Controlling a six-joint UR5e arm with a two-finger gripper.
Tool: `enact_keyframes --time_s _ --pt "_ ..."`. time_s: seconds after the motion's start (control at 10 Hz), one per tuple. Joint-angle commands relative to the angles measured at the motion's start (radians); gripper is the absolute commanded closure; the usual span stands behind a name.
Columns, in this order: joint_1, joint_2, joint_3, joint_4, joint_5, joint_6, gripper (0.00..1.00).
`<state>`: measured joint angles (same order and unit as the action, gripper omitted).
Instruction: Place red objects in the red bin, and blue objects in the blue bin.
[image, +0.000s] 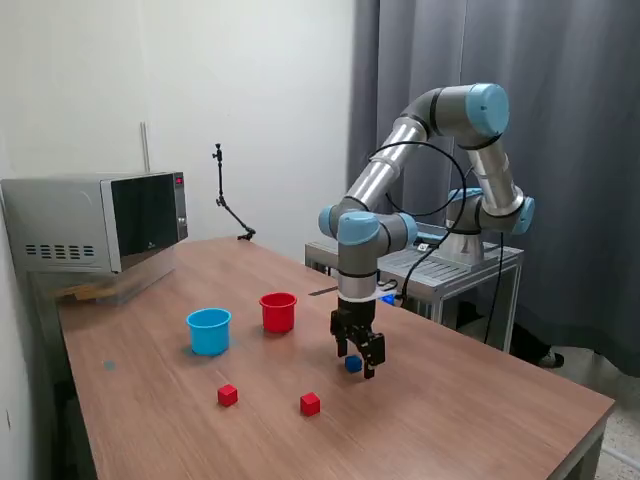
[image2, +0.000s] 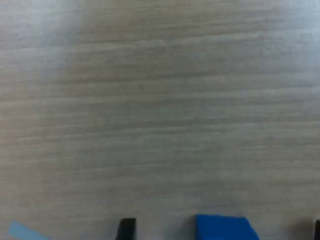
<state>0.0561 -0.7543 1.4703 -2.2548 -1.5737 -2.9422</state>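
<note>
My gripper (image: 357, 362) is low over the wooden table (image: 470, 420), jaws apart, with one dark blue cube (image: 353, 364) between the fingers. In the wrist view the blue cube (image2: 224, 228) sits between one dark fingertip (image2: 126, 228) and the other at the picture's edge, with gaps on both sides; the gripper (image2: 222, 231) is open. Two red cubes (image: 228, 395) (image: 310, 404) lie on the table nearer the camera. The red cup (image: 278, 311) and light blue cup (image: 209, 330) stand upright beyond them. A second blue cube is not in view.
A microwave (image: 100, 220) stands at the back on the exterior view's left. A thin black stand (image: 228, 205) is at the table's far edge. The arm's metal base cart (image: 440, 265) is behind the table. A light blue patch (image2: 22, 231) shows at the wrist view's edge.
</note>
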Motion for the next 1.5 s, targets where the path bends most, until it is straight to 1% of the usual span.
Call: enact_keyframes --time_s 0.0,1.1,1.2,1.4 --pt "-0.007 0.001 -0.008 0.0 0.0 -0.001 0.0" --pt "-0.01 -0.003 -0.012 0.0 -0.009 -0.002 0.0" --pt "-0.01 -0.01 -0.012 0.001 -0.009 -0.002 1.0" --pt "-0.01 -0.017 -0.008 0.001 -0.011 -0.002 1.0"
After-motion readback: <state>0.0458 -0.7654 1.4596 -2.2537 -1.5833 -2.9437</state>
